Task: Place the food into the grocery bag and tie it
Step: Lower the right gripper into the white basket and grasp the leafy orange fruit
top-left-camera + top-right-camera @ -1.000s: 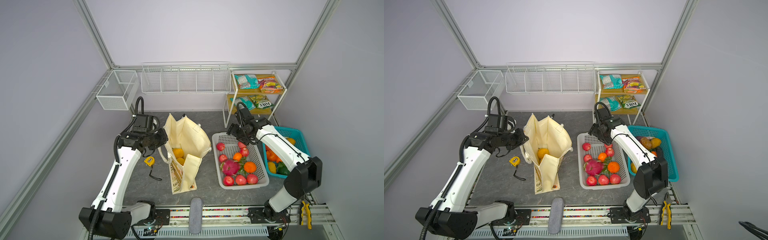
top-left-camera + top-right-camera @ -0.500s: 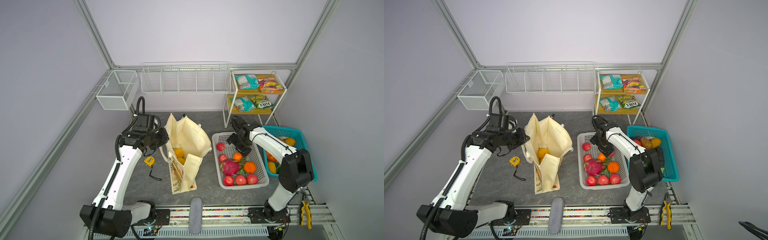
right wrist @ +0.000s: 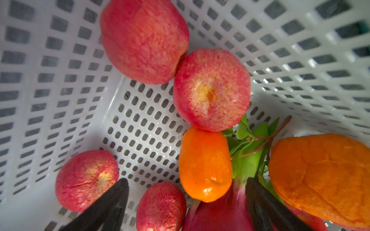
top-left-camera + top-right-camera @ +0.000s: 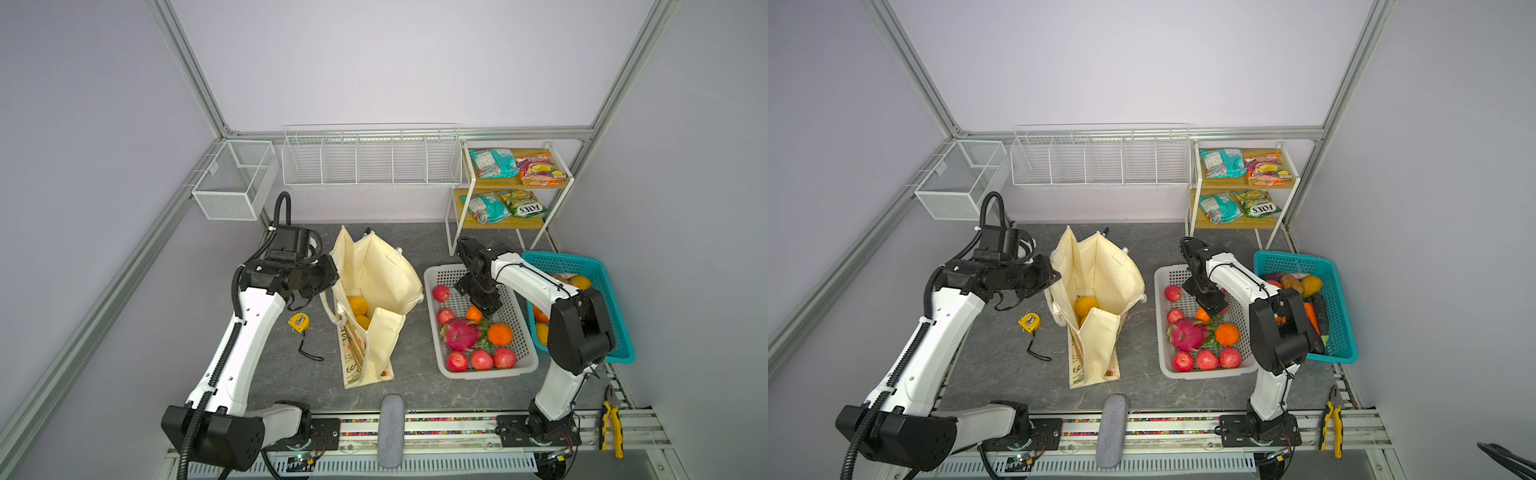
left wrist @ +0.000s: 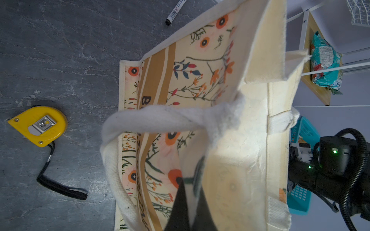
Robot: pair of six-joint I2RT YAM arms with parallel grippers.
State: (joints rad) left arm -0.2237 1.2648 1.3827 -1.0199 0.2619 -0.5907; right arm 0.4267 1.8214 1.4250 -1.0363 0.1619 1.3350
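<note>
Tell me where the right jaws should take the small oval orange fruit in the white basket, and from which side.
Across its narrow middle, from above. The oval fruit lies flat; an apple touches one end and the dragon fruit the other, so probably only its long sides are free. The open jaws flank them.

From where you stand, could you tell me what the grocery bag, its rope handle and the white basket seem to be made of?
The grocery bag: cream cloth, likely canvas, matte; stitched hems and floral print show. The rope handle: thick white cord, fuzzy, probably cotton. The white basket: moulded plastic, faintly glossy, perforated with holes.
</note>
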